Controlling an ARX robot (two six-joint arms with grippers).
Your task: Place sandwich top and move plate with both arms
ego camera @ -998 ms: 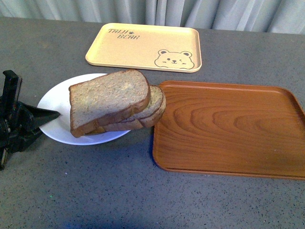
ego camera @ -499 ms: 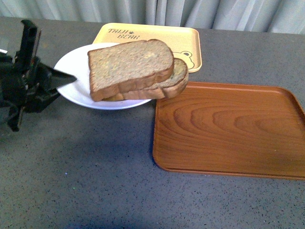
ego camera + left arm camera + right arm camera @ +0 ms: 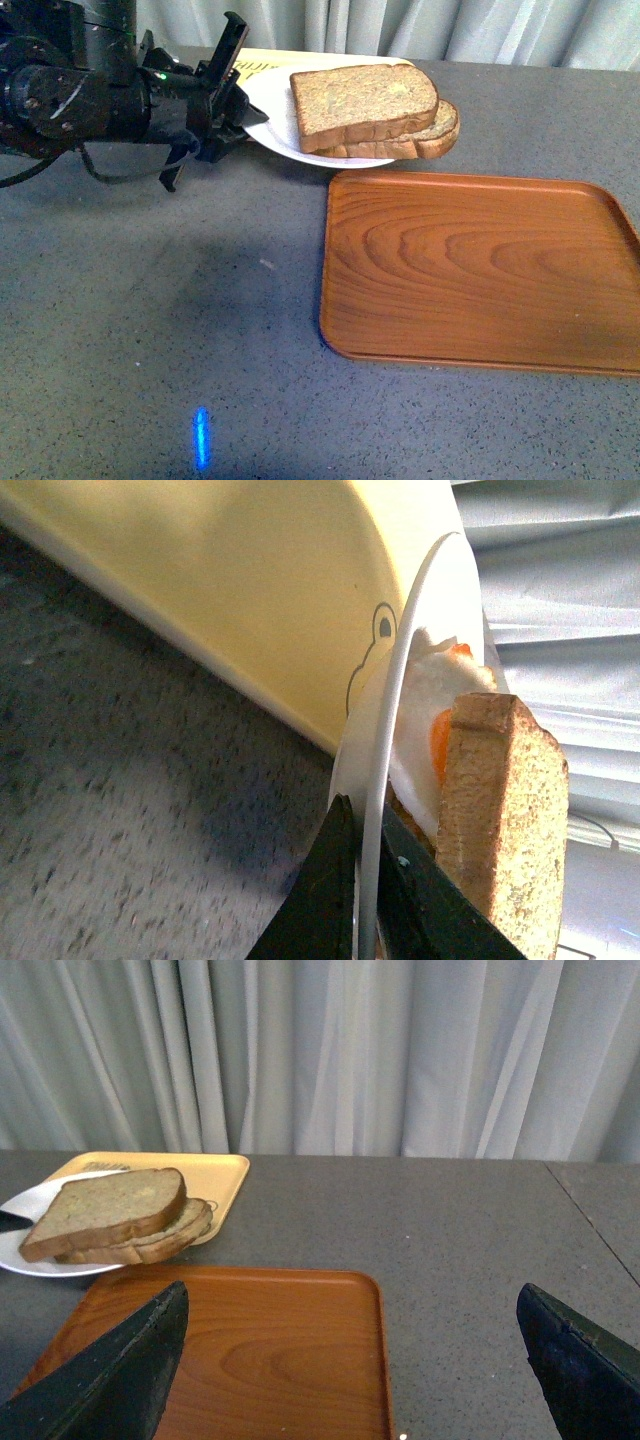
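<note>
The white plate [image 3: 268, 104] hangs in the air at the back of the table, partly over the cream tray. My left gripper [image 3: 238, 118] is shut on its left rim; in the left wrist view the rim [image 3: 386, 760] runs between the black jaws of that gripper [image 3: 365, 880]. The sandwich top [image 3: 364, 101] lies flat on a second slice [image 3: 441, 128] on the plate, with white and orange filling [image 3: 440, 738] showing under it. My right gripper [image 3: 350, 1360] is open over the brown tray's near corner, holding nothing, far from the sandwich top [image 3: 105, 1210].
A brown wood-grain tray [image 3: 480, 270] lies on the grey table at the right, just in front of the raised plate. The cream bear-print tray [image 3: 215, 1175] sits behind it, mostly covered by the plate. Grey curtains close off the back.
My left arm has lifted the plate with the sandwich off the table and carried it up, back and to the right. The stacked slices stayed in place on it.
</note>
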